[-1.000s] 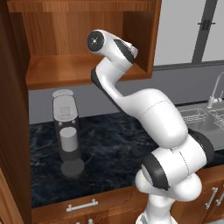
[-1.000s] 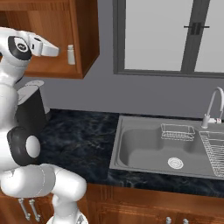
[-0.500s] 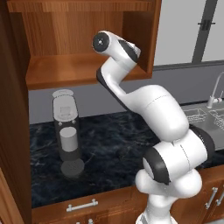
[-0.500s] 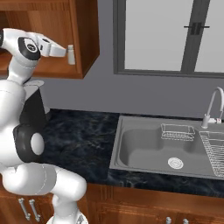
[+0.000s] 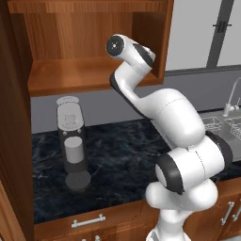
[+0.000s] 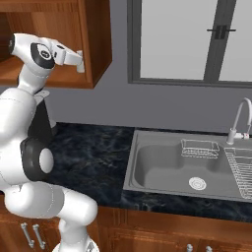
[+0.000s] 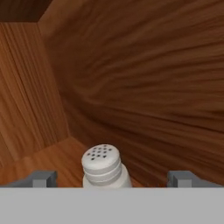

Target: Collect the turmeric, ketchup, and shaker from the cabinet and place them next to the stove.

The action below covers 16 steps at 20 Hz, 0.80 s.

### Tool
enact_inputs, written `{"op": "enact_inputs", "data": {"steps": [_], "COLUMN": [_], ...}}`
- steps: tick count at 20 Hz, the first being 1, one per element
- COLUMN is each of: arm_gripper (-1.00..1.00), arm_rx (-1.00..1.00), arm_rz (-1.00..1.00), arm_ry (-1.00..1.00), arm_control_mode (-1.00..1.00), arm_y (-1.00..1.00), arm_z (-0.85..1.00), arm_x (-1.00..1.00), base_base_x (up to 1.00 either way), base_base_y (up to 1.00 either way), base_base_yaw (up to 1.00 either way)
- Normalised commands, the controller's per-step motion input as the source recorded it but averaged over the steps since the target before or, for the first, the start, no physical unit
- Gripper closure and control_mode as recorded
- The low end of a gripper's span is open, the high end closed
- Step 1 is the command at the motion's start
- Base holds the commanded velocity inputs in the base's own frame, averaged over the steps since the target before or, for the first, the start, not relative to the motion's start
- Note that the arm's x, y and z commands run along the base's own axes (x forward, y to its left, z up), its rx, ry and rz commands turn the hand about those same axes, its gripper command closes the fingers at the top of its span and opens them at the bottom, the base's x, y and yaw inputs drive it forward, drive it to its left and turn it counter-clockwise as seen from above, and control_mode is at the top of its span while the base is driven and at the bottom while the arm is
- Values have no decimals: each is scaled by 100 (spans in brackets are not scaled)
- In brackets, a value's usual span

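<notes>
- One shaker [image 7: 104, 166] stands upright on the cabinet [image 5: 84, 47] shelf, between the gripper's [image 7: 113, 178] two fingertips [image 7: 42, 178] and clear of both.
- The gripper is spread wide and holds nothing.
- Beyond the shaker lie the cabinet's back wall and a side wall.
- Below the gripper, a coffee machine [image 5: 71, 141] sits on the dark worktop [image 5: 117, 160].

No readable text, label, brand, number or sign appears on anything here.
</notes>
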Motion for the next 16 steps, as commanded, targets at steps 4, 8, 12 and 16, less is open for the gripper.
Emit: {"op": "enact_inputs", "data": {"steps": [4, 8, 12, 16], "arm_gripper": [-100, -100, -100, -100], "arm_rx": [0, 0, 0, 0], "arm_rz": [0, 0, 0, 0], "arm_ry": [0, 0, 0, 0], "arm_control_mode": [-100, -100, -100, -100], "arm_y": [-3, 0, 0, 0], "arm_z": [-1, 0, -2, -9], "arm_x": [1, 0, 2, 7], "base_base_x": [0, 0, 0, 0], "base_base_y": [0, 0, 0, 0], "base_base_yaw": [0, 0, 0, 0]}}
